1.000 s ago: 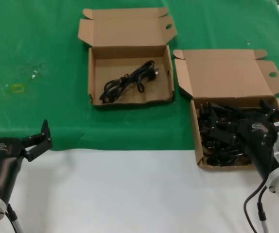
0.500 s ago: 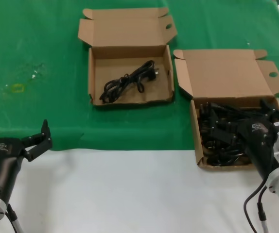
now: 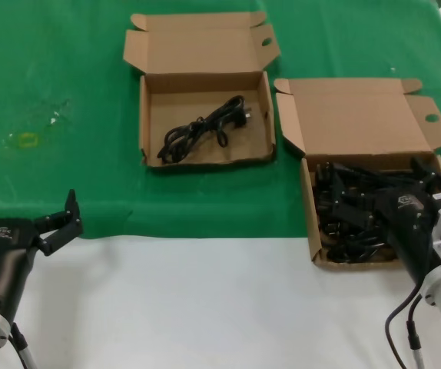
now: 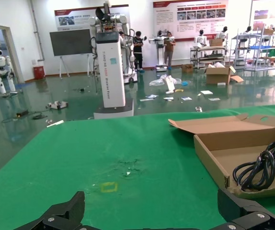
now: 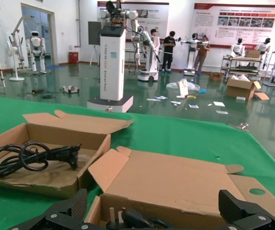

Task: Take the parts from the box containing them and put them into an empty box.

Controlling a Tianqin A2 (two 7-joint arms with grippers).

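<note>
Cords point(image 3: 359, 211) heaped in the full box point(image 3: 359, 154) at four o'clock sit under the right gripper point(image 3: 374, 201), fingers spread: judging by the tangle, pinch one bundle only; left gripper point(image 3: 24, 219) waits spread at eight o'clock.

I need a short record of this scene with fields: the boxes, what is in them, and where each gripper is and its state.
source box: right cardboard box, lid open, full of black power cords
target box: left cardboard box, lid open, holds one power cord bundle
surface: green cloth under both boxes, white table edge nearer the robot
right gripper: open, low over the cords in the source box
left gripper: open, idle at the cloth's near edge
</note>
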